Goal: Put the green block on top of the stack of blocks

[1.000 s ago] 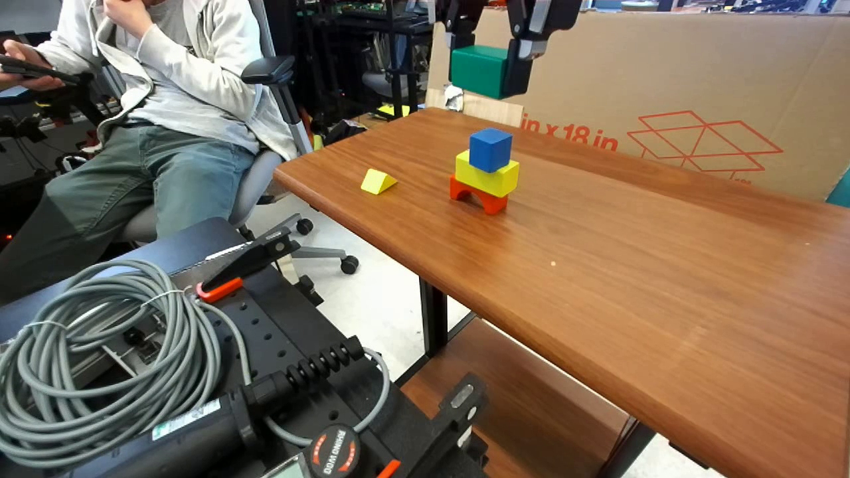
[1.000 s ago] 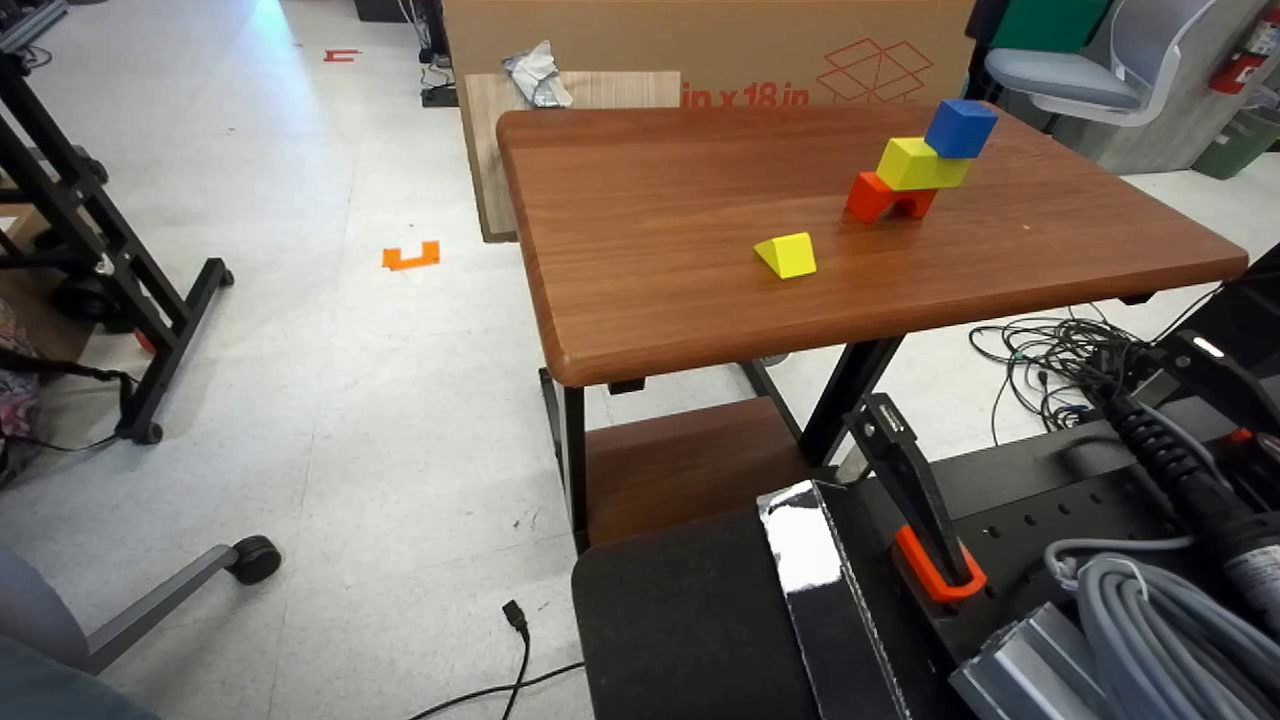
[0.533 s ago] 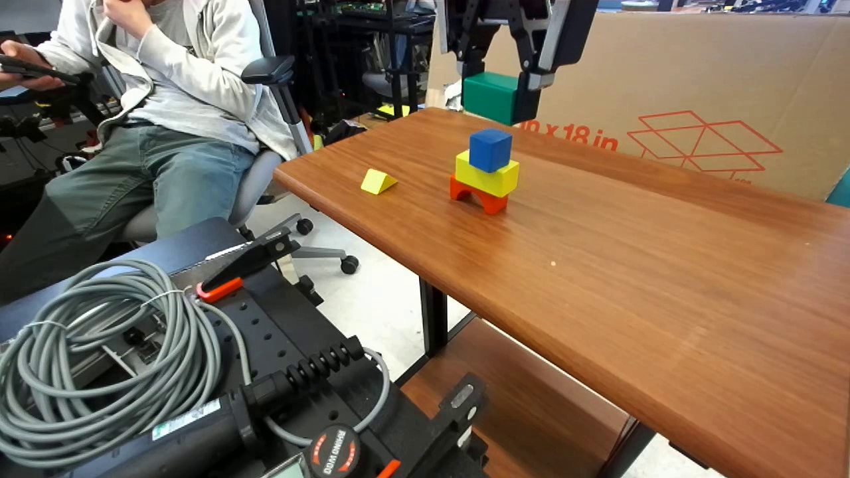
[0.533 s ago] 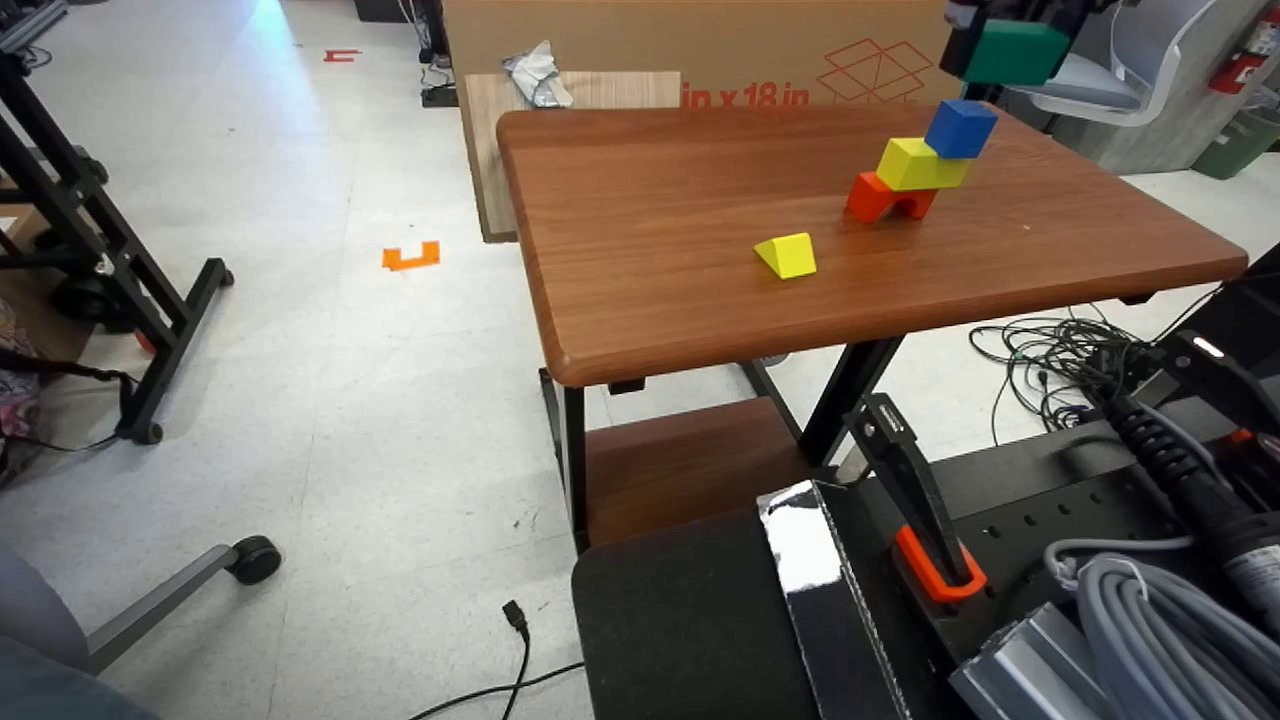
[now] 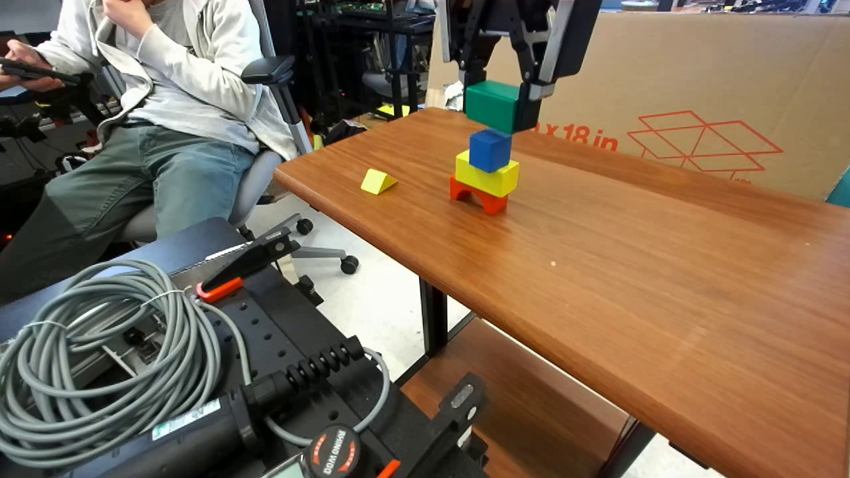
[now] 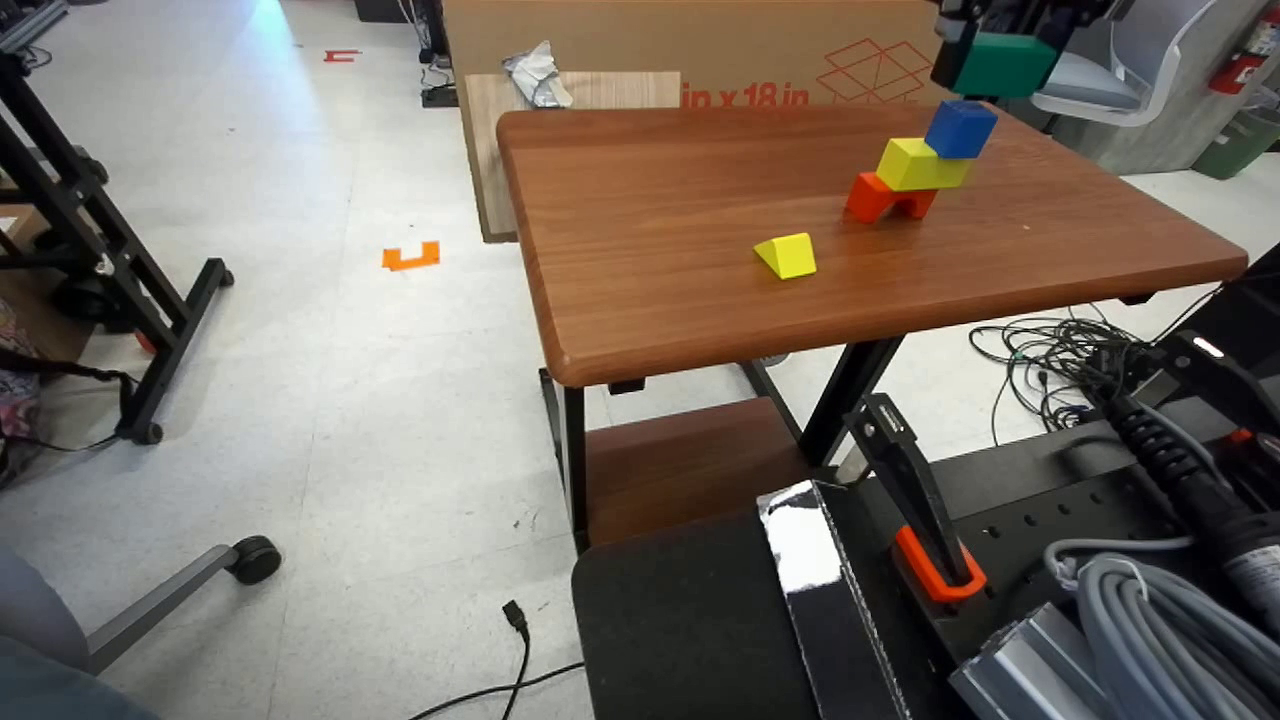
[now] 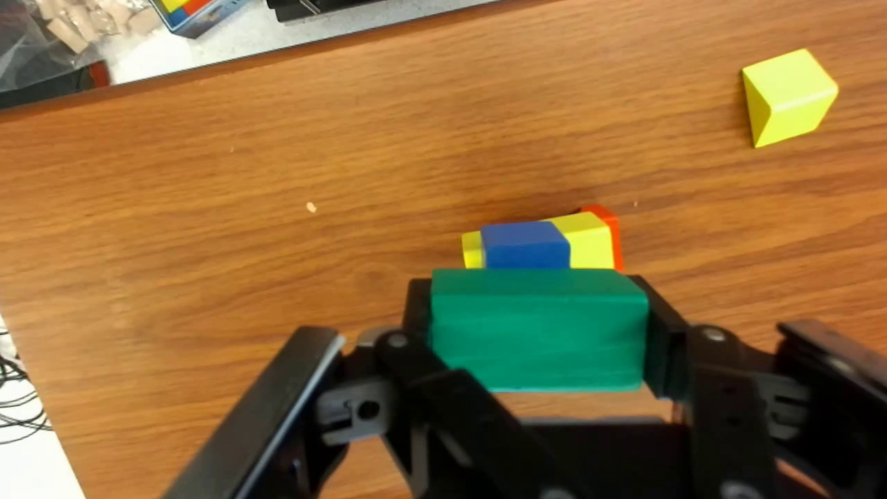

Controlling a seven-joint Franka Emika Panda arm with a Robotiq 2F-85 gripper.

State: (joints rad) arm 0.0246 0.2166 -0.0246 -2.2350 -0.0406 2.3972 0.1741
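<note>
Spreading beneath the pincer, the brown table (image 5: 664,279) looks unchanged from a second ago; what has changed is above it. The pincer (image 7: 540,331) has come down and across, then only a little further in the last half second, which I read as slowing to place its load. Its fingers (image 7: 665,346) stand just the block's length apart, gripping it by both ends. The stack (image 5: 488,175) has not shifted: it stands lower than the pincer in both exterior views and shows past the load in the wrist view. It steps sideways as it rises, so a hard or off-centre press could topple it. The green block (image 5: 493,106), between the fingers, now hangs close over the stack's top; whether it touches, I cannot tell. So the carrying looks nearly done, with settling and release left. The blue cube (image 6: 960,130), the likely seat under the pincer, sits roughly midway between the fingers in the wrist view; alignment the other way is unclear and worth checking before letting go. The yellow wedge (image 7: 790,98) lies well apart from the pincer, probably no part of the job.
</note>
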